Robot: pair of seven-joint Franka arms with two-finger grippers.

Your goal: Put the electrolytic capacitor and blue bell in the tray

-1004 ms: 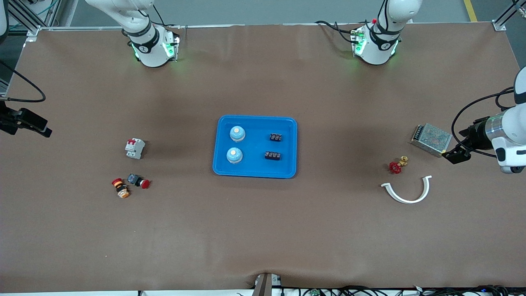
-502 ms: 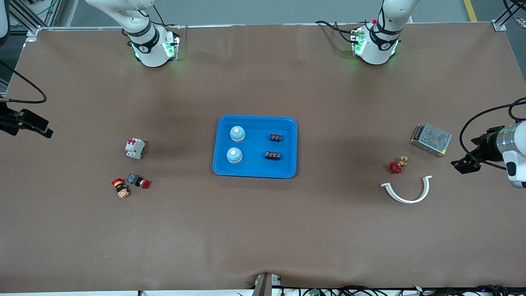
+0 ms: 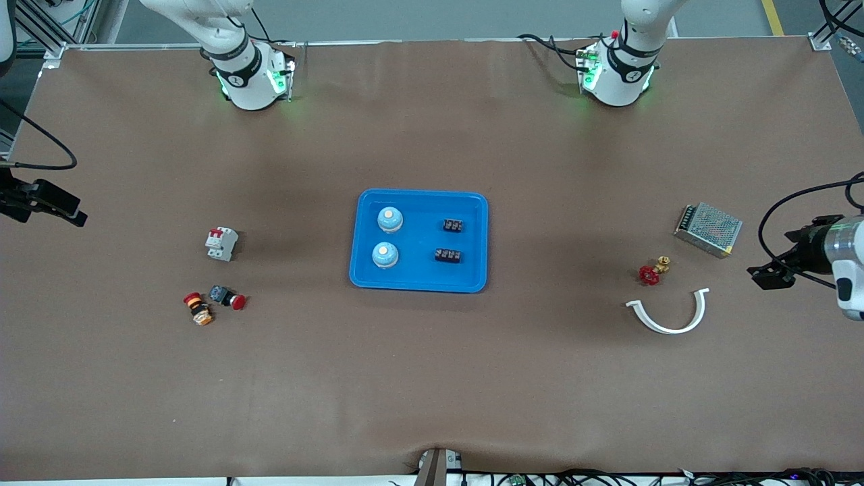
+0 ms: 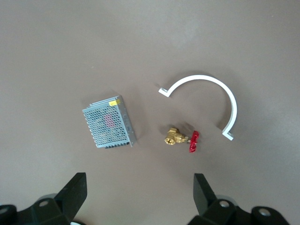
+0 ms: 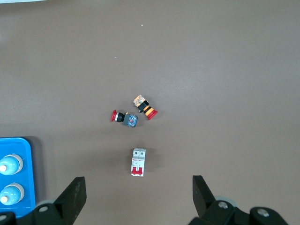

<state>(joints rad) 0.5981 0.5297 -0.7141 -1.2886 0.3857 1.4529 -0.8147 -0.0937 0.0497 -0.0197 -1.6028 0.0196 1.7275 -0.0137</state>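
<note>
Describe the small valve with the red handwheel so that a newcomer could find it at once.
Look toward the left arm's end of the table, past the blue tray. There the valve lies between a metal mesh box and a white curved clip: brass body, the group's only red part.

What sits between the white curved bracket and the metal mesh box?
The red-handled brass valve lies between the white curved bracket and the metal mesh box; front and left wrist views show it.

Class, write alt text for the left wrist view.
The open left gripper hangs above bare brown table, empty. Past it lie a perforated metal power supply box, a small brass valve with a red handle and a white curved plastic clip.
</note>
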